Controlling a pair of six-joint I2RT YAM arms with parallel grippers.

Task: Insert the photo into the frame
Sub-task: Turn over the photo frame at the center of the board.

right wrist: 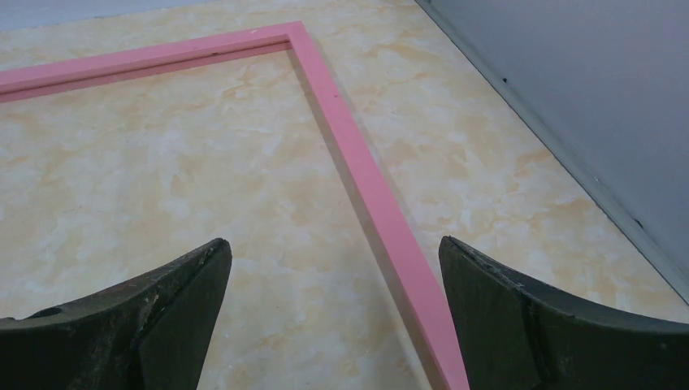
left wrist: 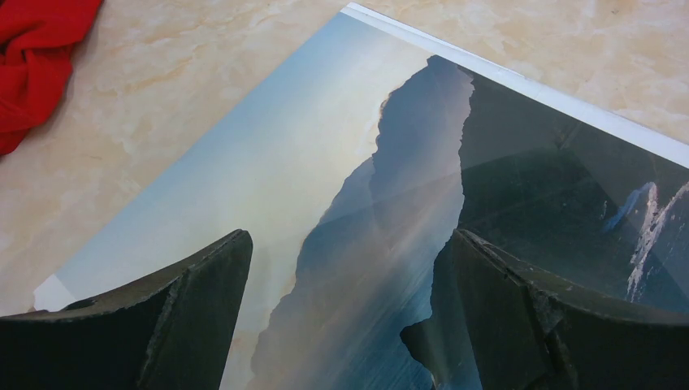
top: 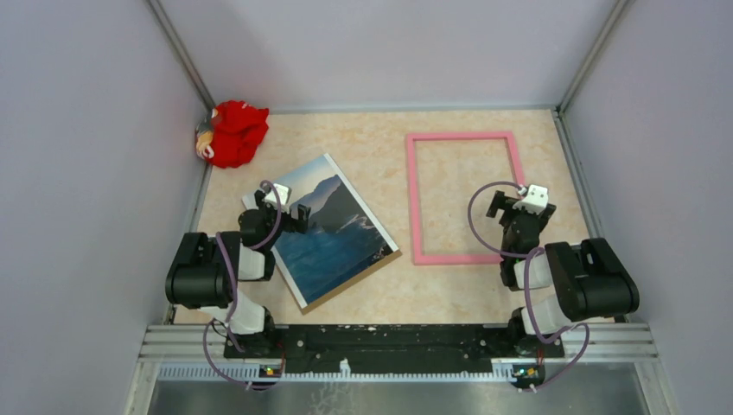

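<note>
Both claws empty; task at its opening step by my reading, nothing lifted yet. The photo (top: 333, 226) lies picture-side up on the left half of the worktop (top: 380, 147), skewed. Its right corner is near the frame's near-left corner but apart from it. A thin brown board edge (top: 363, 281) shows under the photo's near side, so the sheet seems to rest on something. The frame (top: 416, 199) lies flat, pink face up, on the right half, bare worktop showing through its opening. The left claw (top: 290, 209) is spread wide over the photo's pale-sky end, holding nothing; cannot tell whether the tips touch the sheet. The right claw (top: 521, 210) is equally wide and also empty, above the frame's right rail. The likely next move is taking the photo by an edge. That calls for working a finger under a thin flat sheet, possibly by sliding it off the board, then squaring it to the frame. The right claw is placed to steady the frame. A red cloth bundle (top: 233, 131) sits in the far-left corner. No brand, label or legible writing anywhere.
</note>
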